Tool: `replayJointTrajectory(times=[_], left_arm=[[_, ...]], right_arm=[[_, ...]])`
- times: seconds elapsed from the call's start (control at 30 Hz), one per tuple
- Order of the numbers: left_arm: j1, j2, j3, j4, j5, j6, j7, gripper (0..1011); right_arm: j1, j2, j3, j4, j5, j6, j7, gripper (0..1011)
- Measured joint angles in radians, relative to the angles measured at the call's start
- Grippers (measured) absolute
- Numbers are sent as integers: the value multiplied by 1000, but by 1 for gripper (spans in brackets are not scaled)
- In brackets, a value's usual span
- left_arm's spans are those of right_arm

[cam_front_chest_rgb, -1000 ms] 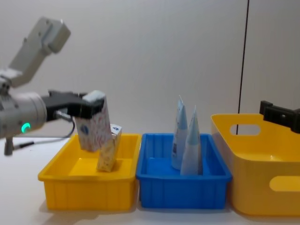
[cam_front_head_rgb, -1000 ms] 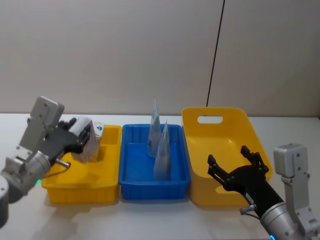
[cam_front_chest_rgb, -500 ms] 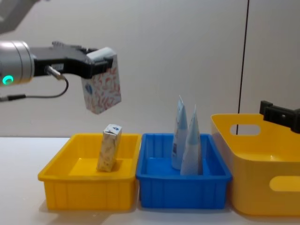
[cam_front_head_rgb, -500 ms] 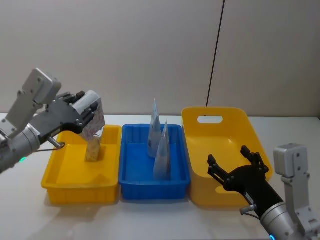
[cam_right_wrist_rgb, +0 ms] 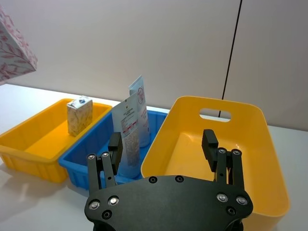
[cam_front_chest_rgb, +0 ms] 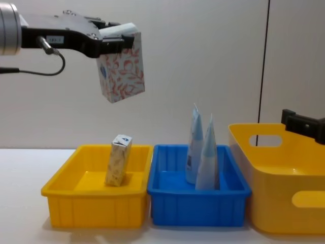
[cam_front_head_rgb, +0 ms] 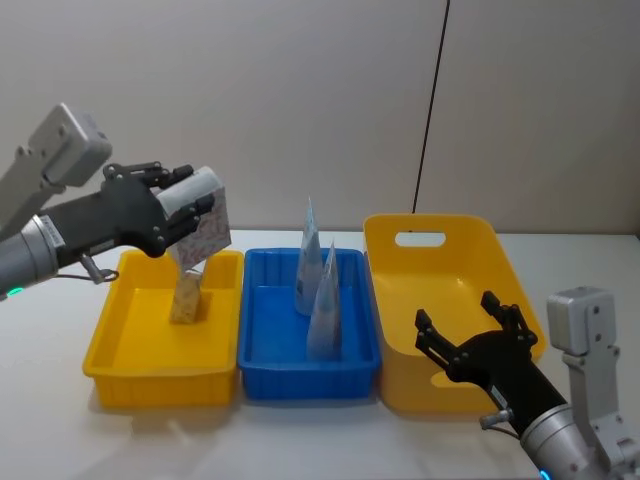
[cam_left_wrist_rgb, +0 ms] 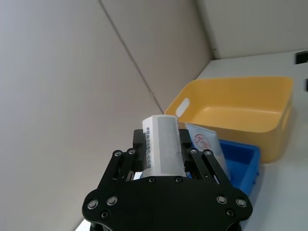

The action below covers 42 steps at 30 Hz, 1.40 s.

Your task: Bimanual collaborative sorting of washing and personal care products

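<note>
While the left gripper [cam_front_chest_rgb: 112, 39] hangs high above the bench [cam_front_chest_rgb: 20, 208], its jaws pinch the top end of the red-leaf carton [cam_front_chest_rgb: 122, 68]. The carton dangles slightly tilted in the air, over the right edge of the small yellow bin [cam_front_chest_rgb: 91, 206] at the far left. A beige-leaf carton [cam_front_chest_rgb: 118, 160] stands leaning inside that bin. Two tapered tubes [cam_front_chest_rgb: 203, 157] stand upright and touching in the blue bin [cam_front_chest_rgb: 198, 211] just to its right. The right gripper [cam_front_head_rgb: 465, 315] waits at the near right, its jaws spread wide, over the near wall of the large yellow bin [cam_front_chest_rgb: 284, 203].

The step in hand looks like a carry of the red-leaf carton rightward, perhaps toward the waiting right gripper; the frames do not settle where it should end.

To do it well, the left arm should hold its height, so the carton's low corner passes clear of the pointed tube tops. Since the grip sits on one end only, the box can swing or twist. A slow, even sweep without sudden stops should keep it from slipping.

If a handover follows, the free lower body of the carton should come squarely between the right jaws. Those jaws should press on the broad faces before the left jaws let go. If it goes into a bin instead, it should be lowered close to the floor before release, apart from anything already standing there.
</note>
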Motion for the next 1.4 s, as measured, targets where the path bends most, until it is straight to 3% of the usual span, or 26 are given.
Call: replayJointTrajectory(times=[0.4,0.7,1.17,1.4], left_arm=[[-67,60,25,1,-85,-43,-219,390],[-116,80,45,25,-145,-74,-362,390],[-197,79,91,93,-247,-129,-607,390],[-222,68,112,119,-280,-145,-683,390]], right_arm=[[0,0,0,0,0,0,0,1002],[0,3,1,-1,3,0,14,1002],[18,48,8,-2,82,9,161,1002],[43,78,5,5,133,26,250,1002]])
